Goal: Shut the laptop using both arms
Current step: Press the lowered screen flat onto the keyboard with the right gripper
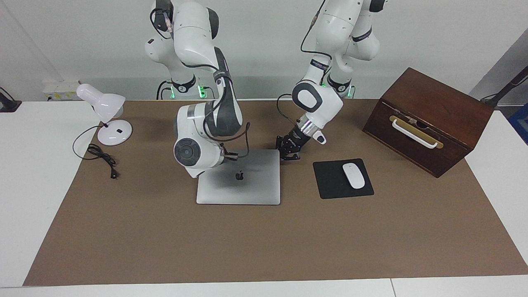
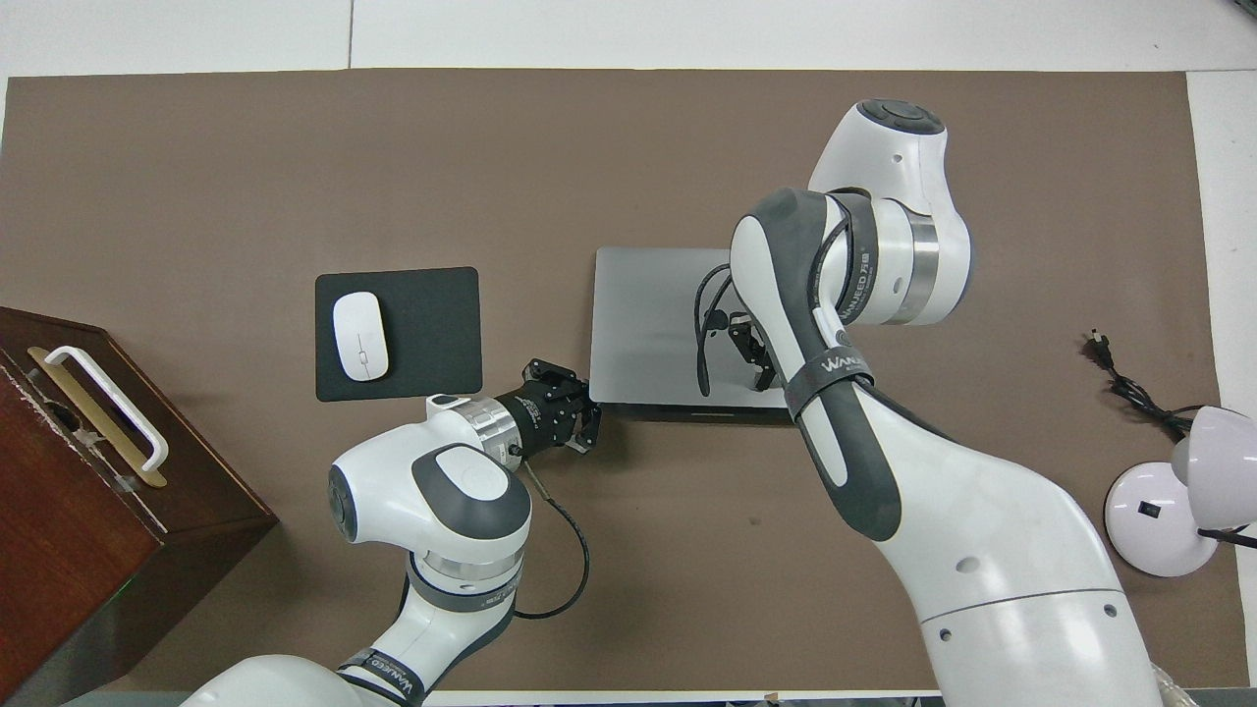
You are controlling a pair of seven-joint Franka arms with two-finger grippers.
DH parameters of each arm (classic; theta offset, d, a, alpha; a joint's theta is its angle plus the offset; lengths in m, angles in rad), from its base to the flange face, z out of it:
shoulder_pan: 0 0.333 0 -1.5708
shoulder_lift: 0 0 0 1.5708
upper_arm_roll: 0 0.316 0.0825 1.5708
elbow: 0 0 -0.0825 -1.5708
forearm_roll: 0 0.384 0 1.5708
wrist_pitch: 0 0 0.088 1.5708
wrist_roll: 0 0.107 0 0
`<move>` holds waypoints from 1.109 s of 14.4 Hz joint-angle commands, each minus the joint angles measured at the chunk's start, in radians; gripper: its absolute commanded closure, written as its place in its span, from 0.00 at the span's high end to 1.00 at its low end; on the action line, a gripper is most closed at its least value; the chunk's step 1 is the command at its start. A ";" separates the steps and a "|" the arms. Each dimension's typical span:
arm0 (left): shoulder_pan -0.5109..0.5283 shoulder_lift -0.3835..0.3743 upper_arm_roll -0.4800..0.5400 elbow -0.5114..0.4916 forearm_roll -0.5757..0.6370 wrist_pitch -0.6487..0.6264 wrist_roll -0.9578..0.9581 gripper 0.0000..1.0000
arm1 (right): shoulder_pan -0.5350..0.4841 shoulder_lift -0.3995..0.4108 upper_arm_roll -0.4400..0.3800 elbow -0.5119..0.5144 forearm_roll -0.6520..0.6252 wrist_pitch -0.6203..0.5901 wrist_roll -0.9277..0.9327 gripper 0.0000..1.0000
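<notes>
The silver-grey laptop (image 1: 255, 185) (image 2: 648, 314) lies in the middle of the brown mat, its lid with the dark apple logo down almost flat. A thin dark strip shows under the lid's edge nearest the robots. My right gripper (image 2: 754, 361) is shut, its tips on the lid close to that edge; in the facing view the arm's wrist hides it. My left gripper (image 1: 290, 154) (image 2: 579, 422) is shut and low at the laptop's corner nearest the robots, toward the left arm's end, holding nothing.
A black mouse pad (image 1: 334, 181) (image 2: 432, 324) with a white mouse (image 1: 354, 175) (image 2: 360, 336) lies beside the laptop toward the left arm's end. A brown wooden box (image 1: 433, 111) (image 2: 59, 511) stands at that end. A white desk lamp (image 1: 103, 105) (image 2: 1169, 520) and its cable (image 1: 101, 156) are at the right arm's end.
</notes>
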 commanded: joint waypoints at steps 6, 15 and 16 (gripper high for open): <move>0.024 0.059 0.005 -0.039 -0.009 0.030 0.056 0.00 | 0.010 -0.042 0.005 -0.054 -0.026 -0.002 -0.013 0.00; 0.022 0.059 0.006 -0.040 -0.009 0.030 0.064 0.00 | 0.011 -0.049 0.005 -0.071 -0.026 -0.002 -0.021 0.00; 0.022 0.059 0.006 -0.040 -0.009 0.030 0.064 0.00 | 0.011 -0.050 0.005 -0.073 -0.026 -0.002 -0.021 0.00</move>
